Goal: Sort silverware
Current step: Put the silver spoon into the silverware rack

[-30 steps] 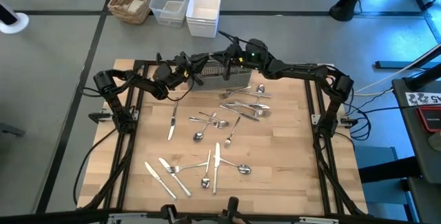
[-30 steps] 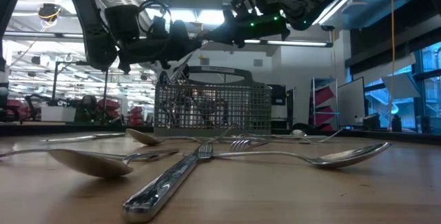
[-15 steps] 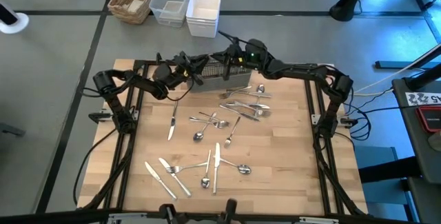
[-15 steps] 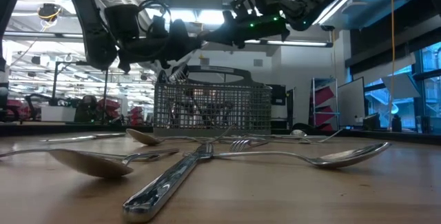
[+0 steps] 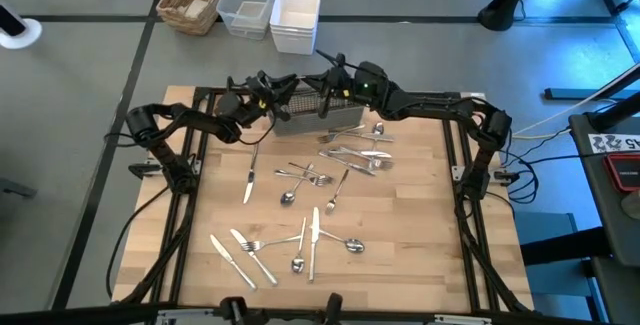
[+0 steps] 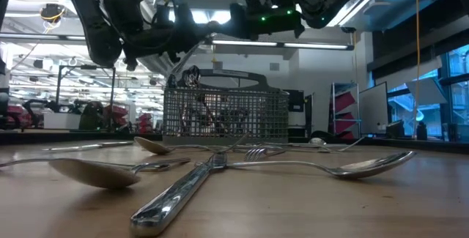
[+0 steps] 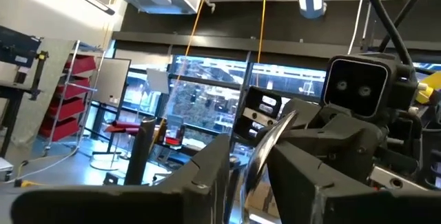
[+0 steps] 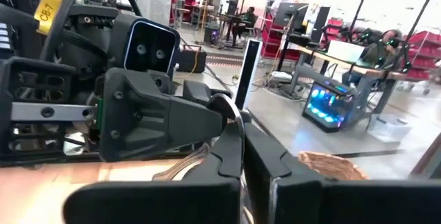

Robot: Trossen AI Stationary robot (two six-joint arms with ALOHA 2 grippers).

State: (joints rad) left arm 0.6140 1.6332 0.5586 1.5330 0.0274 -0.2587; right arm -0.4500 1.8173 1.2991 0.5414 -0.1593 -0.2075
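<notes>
Since earlier, a utensil [image 7: 270,148] is passed above the caddy [image 5: 325,113]: right jaws are closed on it, seemingly; left jaws are parted around it.

In the high view, the caddy [image 5: 322,115] at twelve o'clock on the table sits partly under both arms, so its compartments and contents cannot be made out. In the low view, the mesh blurs whatever stands inside, and a spoon [image 6: 88,170] at nine o'clock is cut off by the edge. Both wrist views show room beyond their own dark fingers [image 7: 207,176]; the tabletop is hidden only in the left one.
</notes>
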